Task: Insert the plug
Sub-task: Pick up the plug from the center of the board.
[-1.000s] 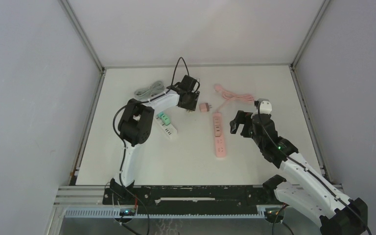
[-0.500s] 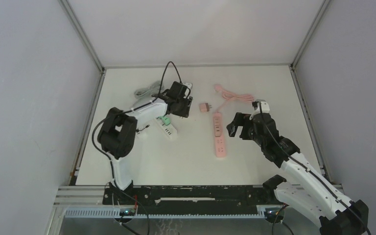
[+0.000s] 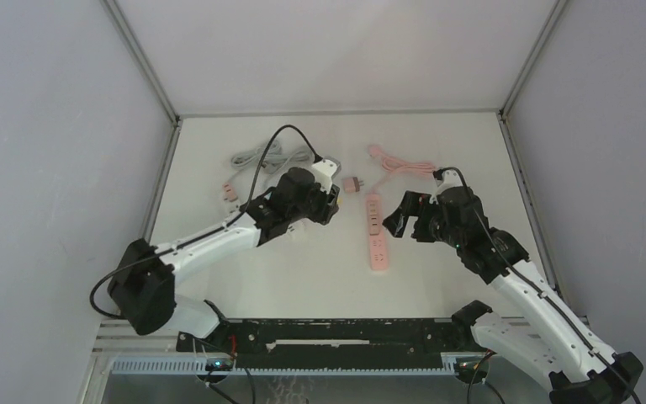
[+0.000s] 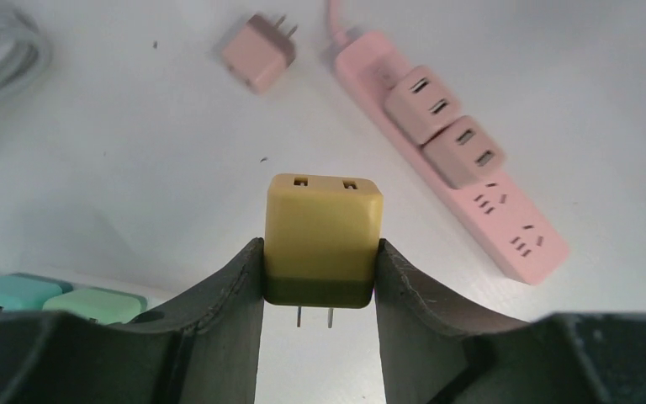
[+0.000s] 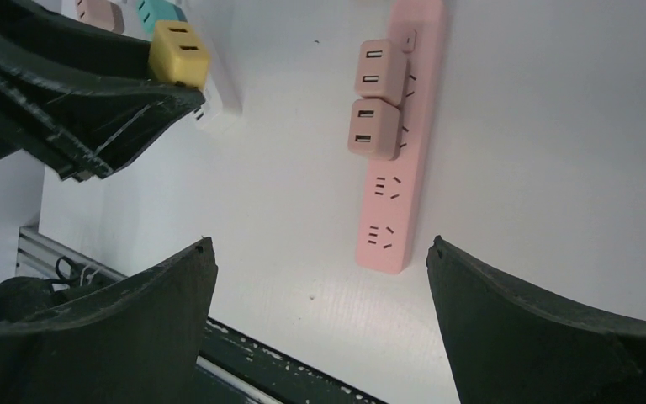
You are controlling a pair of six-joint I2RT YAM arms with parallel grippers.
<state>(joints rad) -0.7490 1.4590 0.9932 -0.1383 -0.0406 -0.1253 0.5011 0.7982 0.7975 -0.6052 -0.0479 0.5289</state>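
Left wrist view: the left gripper (image 4: pixel 320 278) is clamping a mustard-yellow plastic plug adapter (image 4: pixel 324 223) by its flat sides, prongs pointing down; probably light, rigid, slick. A pink power strip (image 4: pixel 517 240) is lying ahead-right of the jaws. The right gripper (image 5: pixel 320 252) is gaping wide, empty.

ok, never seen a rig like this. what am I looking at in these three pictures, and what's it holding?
Two robot arms are bolted at the near edge of a white table. The top view looks down from above and behind them; the other two come from a camera on each wrist, so the dark shapes there are that arm's own fingers. The left end effector is shut on a yellow plug. The right end effector is open, holding nothing, facing a pink power strip that has two pink plugs in it and two sockets free. Also lying there: a loose pink plug, a white strip with green plugs, and a grey cable.
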